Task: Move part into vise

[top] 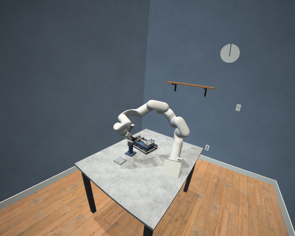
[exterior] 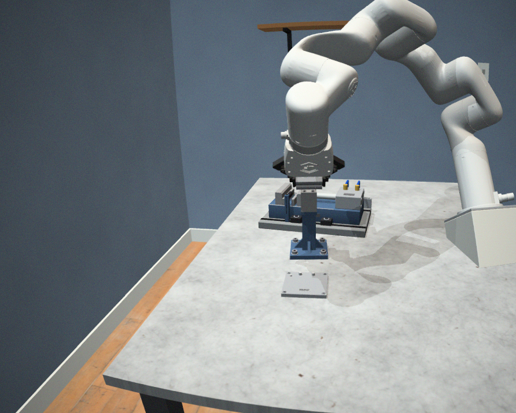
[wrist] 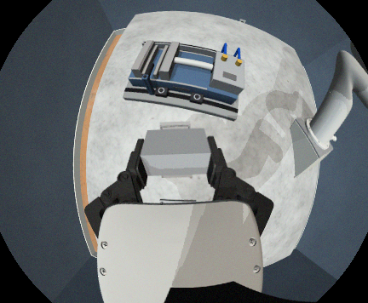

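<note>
My gripper (exterior: 308, 183) points down at a slant and is shut on the part (exterior: 308, 180), a grey block. In the wrist view the part (wrist: 176, 151) sits between the two black fingers. I hold it right over the grey head of the blue V-block (exterior: 308, 222); I cannot tell whether it touches the head. The infeed plate (exterior: 304, 284) lies empty on the table in front of the V-block. The vise (exterior: 316, 211) stands behind the V-block with its jaws open and nothing between them (wrist: 169, 63). The part's slot is hidden.
The air cylinder block (exterior: 349, 198) with yellow and blue fittings is at the right end of the vise. The arm's white base (exterior: 487, 235) stands at the right of the table. The table's left edge (exterior: 169, 284) is close to the fixtures.
</note>
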`<state>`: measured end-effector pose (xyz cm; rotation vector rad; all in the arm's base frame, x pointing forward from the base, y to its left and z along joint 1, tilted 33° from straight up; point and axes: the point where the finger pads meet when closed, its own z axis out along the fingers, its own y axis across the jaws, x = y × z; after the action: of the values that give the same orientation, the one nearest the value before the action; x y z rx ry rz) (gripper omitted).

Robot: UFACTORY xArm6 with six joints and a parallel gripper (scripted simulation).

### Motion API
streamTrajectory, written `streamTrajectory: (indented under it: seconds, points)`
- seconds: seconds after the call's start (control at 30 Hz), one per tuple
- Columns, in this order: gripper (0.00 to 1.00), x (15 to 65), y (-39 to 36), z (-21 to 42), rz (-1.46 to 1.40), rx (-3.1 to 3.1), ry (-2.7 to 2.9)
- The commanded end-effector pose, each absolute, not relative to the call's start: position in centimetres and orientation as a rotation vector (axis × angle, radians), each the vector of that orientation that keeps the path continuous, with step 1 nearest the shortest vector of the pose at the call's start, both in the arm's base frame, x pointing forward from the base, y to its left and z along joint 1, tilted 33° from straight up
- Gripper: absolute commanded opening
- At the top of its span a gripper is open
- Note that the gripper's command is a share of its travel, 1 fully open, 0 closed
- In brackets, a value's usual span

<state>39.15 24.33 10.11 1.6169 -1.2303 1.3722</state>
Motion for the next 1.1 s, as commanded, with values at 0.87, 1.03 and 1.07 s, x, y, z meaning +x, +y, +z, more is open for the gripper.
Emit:
streamTrajectory:
  seconds: [0.87, 1.03, 1.07]
  points:
    - [0.00, 39.7, 23.5, 8.6, 1.374, 1.619, -1.234]
    - [0.00, 39.7, 23.5, 8.5, 1.374, 1.619, -1.234]
    - [0.00, 39.7, 23.5, 8.5, 1.374, 1.619, -1.234]
